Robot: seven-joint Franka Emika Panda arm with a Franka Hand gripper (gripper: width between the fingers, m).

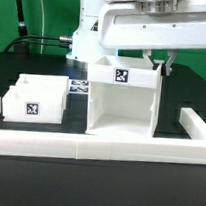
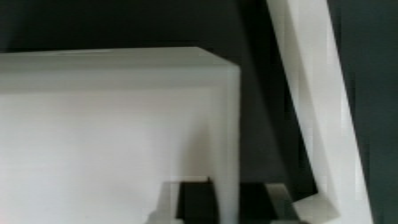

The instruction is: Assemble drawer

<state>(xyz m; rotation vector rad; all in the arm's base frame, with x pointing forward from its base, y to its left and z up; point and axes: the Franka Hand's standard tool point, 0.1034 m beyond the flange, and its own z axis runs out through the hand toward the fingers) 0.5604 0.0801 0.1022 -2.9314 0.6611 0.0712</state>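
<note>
- Green backdrop and a black table [image 1: 75,117] set the scene. A low white border wall [image 1: 87,147] runs along the near side of the housing [image 1: 120,112] and turns back past it on the exterior view's right.
- That housing is the drawer's big box. It stands upright near the middle of the table with its open face towards the border wall and a tag [image 1: 121,76] on its top front edge.
- One smaller tray [image 1: 36,101] sits well apart from the housing, on the exterior view's left, with its own tag facing forward. A second tray sits just behind it.
- Behind the gap between tray and housing, the marker board [image 1: 78,87] lies flat on the table.
- The gripper [image 1: 160,63] hangs right at the housing's top edge, at the corner on the exterior view's right.
- In the wrist view, dark fingers [image 2: 191,203] stand on either side of a thin white wall of the housing. They are pinching it.
- My judgement is that the housing is being positioned or steadied, and no tray has gone in yet.
- The next move probably calls for squaring the housing against the border wall. After that, the arm would let go, cross to the tray, grip it by a wall and line it up level with the housing's open face before sliding it in.
- The main risk I see is the tall housing tipping or twisting if it is pushed from that high corner.
</note>
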